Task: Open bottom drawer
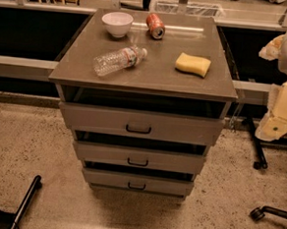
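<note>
The bottom drawer point(109, 179) is the lowest and shortest of three grey-brown fronts on the cabinet. Its small black centre pull handle point(136, 186) faces me. A dark gap shows above its front, as above the two upper fronts. My gripper point(274, 126) is at the right edge of the view on the cream-white arm, higher than the cabinet top. It hangs well to the right of the cabinet and touches nothing on it.
On the cabinet top point(156, 75) lie a white bowl point(117, 23), a tipped red soda can point(155, 25), a clear water bottle point(118, 60) on its side and a yellow sponge point(193, 64). Chair casters point(256, 213) stand at the right and a black leg point(26, 202) at the lower left.
</note>
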{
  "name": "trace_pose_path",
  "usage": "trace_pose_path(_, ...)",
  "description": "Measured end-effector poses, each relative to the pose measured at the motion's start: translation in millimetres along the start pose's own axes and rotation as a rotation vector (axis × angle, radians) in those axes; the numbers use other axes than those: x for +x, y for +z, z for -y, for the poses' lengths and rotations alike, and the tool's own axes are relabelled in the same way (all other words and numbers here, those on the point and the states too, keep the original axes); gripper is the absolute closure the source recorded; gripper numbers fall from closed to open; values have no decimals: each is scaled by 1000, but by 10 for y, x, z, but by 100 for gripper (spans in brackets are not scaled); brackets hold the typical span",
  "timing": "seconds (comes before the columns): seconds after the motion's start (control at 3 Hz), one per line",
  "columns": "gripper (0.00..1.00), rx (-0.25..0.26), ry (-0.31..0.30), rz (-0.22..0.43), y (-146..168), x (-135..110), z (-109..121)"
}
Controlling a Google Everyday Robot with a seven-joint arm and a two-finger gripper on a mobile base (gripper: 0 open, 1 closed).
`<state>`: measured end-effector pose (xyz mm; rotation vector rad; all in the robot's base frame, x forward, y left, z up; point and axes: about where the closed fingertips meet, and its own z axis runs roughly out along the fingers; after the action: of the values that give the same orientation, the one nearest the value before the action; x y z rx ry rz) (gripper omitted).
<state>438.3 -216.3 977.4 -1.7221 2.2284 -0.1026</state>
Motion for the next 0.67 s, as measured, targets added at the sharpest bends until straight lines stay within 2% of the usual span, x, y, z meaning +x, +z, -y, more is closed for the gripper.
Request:
trace_pose_path(0.33, 0, 0, 0, 0, 2, 0, 0)
trace_pose_path(0.67, 0, -73, -7, 7, 523, -5, -99)
